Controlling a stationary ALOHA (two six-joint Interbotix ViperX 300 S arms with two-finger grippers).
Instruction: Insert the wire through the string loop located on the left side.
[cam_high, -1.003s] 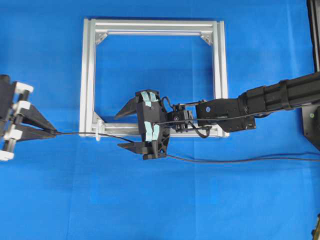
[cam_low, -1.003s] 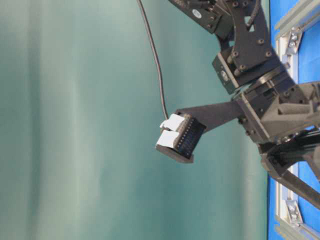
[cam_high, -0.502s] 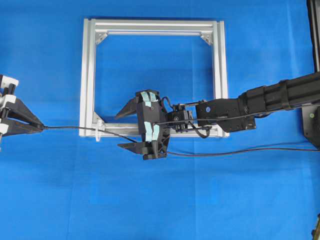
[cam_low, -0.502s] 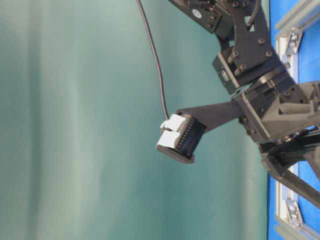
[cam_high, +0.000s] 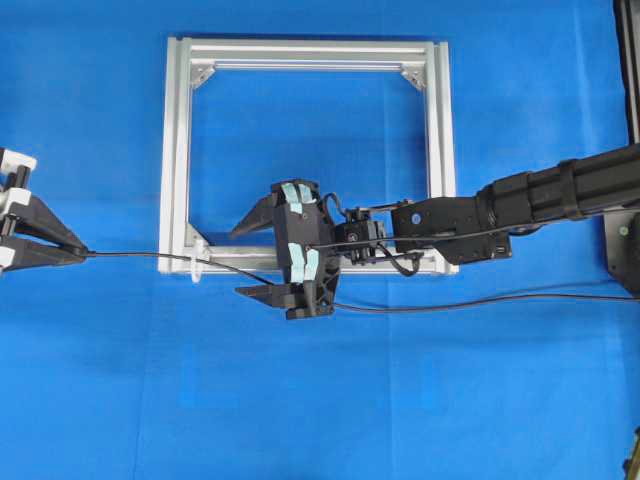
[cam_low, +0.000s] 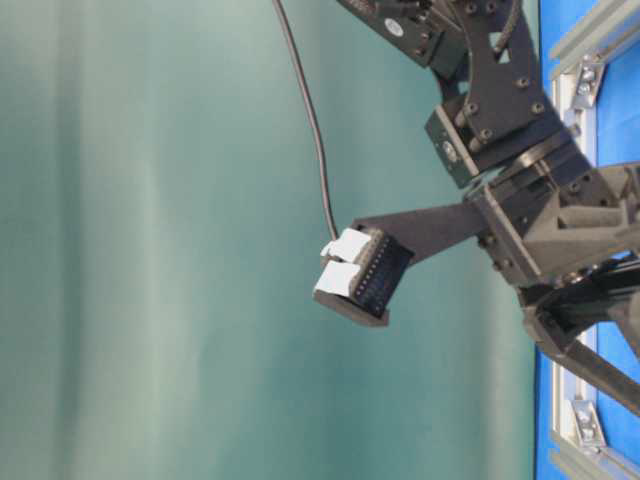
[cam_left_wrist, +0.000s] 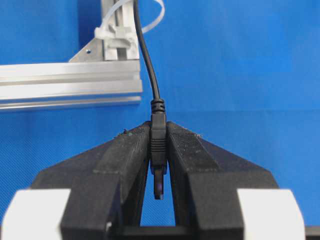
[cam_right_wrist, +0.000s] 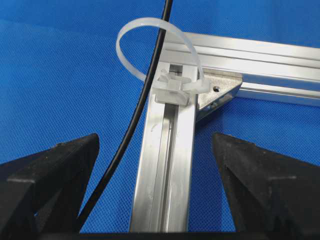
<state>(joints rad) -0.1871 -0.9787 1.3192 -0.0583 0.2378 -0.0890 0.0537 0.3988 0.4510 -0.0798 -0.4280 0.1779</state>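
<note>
So the left tool (cam_left_wrist: 158, 165) is pinching the plug end of the wire (cam_high: 130, 256), jaws pressed tight on the plug body. From that tool the wire runs straight ahead and already goes through the string loop (cam_right_wrist: 159, 50) at the frame (cam_high: 178, 150) corner, so the loop sits dead ahead of the left tool, along the wire's long axis. Past the loop the wire carries on under the right tool (cam_high: 262, 262), whose jaws are spread wide and holding nothing, straddling the frame rail just behind the loop. I'd guess the next move is simply to open and let go of the wire, and the left tool is the one to do it.
</note>
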